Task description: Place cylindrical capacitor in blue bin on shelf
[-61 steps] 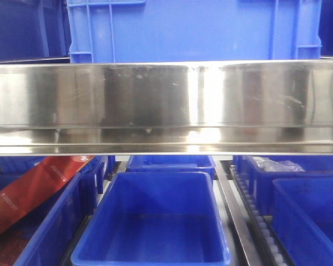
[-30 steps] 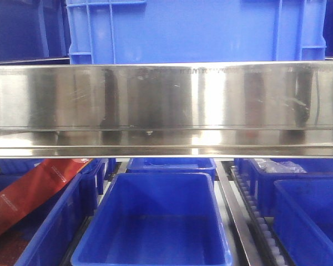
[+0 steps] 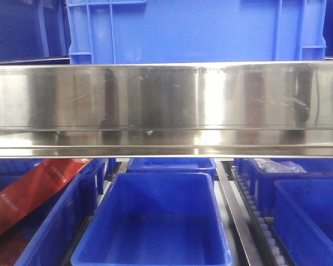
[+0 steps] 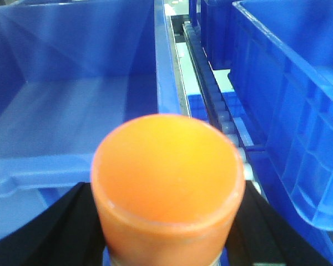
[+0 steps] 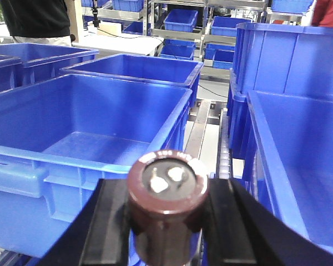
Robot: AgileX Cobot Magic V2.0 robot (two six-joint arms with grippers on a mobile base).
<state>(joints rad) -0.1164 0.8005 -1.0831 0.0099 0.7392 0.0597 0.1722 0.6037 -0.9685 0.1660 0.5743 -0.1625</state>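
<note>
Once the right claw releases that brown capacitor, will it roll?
Probably rolls: the capacitor is a smooth round cylinder and the blue bin floor looks flat. Probably stiff: no dent shows where the right claw squeezes it.

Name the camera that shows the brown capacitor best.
The right wrist view: the brown capacitor sits in the foreground, terminals facing the lens, gripped by the right end effector. The front view lacks it; the left wrist view shows an orange cylinder instead.

Shelf rail (image 3: 166, 105): hiding the base of the blue crate (image 3: 194, 30).
Front bin (image 3: 155, 221): running off the bottom edge.
Orange cylinder (image 4: 167, 172): blurring up close, base cut off, masking left end effector (image 4: 166, 233) fingertips.
Capacitor (image 5: 167, 205): lower body dropping out of frame.
</note>
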